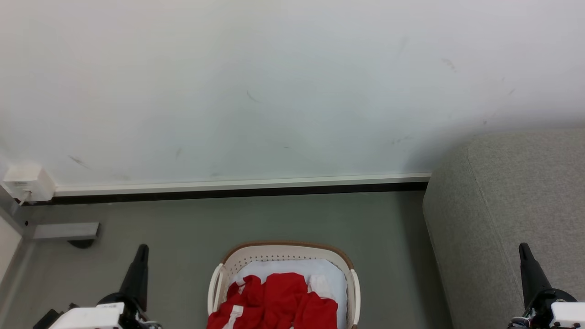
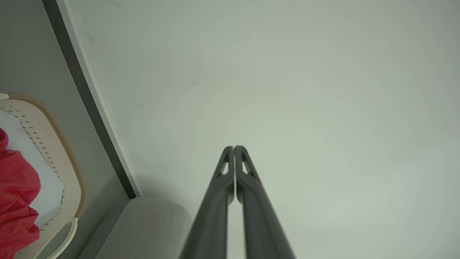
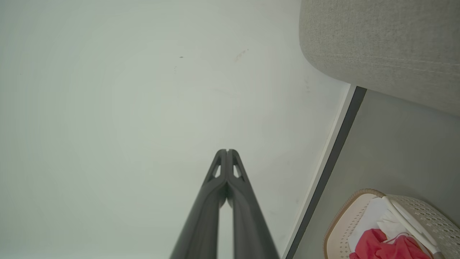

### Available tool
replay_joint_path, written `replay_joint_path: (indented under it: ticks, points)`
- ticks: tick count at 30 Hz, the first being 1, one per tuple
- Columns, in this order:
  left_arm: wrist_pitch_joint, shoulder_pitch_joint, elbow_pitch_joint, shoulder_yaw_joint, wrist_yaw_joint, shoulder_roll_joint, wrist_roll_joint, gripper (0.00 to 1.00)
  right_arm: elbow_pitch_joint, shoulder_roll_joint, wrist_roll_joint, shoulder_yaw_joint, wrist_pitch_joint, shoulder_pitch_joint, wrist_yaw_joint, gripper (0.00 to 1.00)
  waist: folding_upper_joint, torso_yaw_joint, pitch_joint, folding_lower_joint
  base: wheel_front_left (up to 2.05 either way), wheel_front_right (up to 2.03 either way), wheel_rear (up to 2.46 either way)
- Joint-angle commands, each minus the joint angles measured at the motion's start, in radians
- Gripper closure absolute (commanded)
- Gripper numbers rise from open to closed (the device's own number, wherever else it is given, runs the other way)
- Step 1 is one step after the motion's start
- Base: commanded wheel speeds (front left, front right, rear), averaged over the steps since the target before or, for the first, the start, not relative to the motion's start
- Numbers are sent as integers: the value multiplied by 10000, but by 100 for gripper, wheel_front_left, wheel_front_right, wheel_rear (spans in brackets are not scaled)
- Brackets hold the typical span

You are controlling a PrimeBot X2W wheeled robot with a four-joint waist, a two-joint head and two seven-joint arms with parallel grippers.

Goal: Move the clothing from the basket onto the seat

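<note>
1. Left pincer (image 1: 142, 249) and right pincer (image 1: 523, 249) sit closest to the lens, low at either side of the head view. Both are shut tight w/ fingers pressed together, holding nothing, tips aimed at the wall (image 1: 274, 91).
2. Clothing (image 1: 279, 301): a crumpled red heap w/ white trim, lying in the basket (image 1: 283, 246) on top of a white cloth (image 1: 329, 274). Its near part is cut off by the frame edge.
3. Basket stands on the grey floor (image 1: 183, 219), btw the two arms and below pincer level.
4. Key relation: the heap lies inward and down from both pincers, i.e. right of the left one and left of the right one. Left pincer looks somewhat nearer. The heap has no clear long axis, so approach angle prob. matters little.
5. Seat (image 1: 516, 192) is right of the basket w/ a strip of floor btw them. The right pincer shows against it.
6. Judgement: task not yet begun. Whichever arm goes must open, then dip into the basket.
</note>
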Motion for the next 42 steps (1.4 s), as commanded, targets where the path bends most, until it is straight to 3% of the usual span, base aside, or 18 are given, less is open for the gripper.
replay_joint_path:
  ticks: [1,6,7,19,42]
  points:
    - [30,-84,-32,12,11,27,-150,100,-41,-50,5,-27,20,-133,-23,100,0,0,0,0,0,0,0]
    - [30,-84,-32,12,13,27,-150,100,-41,-50,5,-27,20,-134,-23,100,0,0,0,0,0,0,0]
    - [-5,12,29,-2,-4,-6,4,0,27,8,0,4,-3,13,0,0,0,0,0,0,0,0,0]
    - [-496,345,170,-264,-1,-57,379,0,132,86,-689,333,-496,258,0,0,0,3,5,0,0,0,0]
    - [-1475,667,-170,-475,1,-25,3783,0,-411,39,-5861,1114,-1478,495,-4,0,0,-19,49,0,0,0,0]
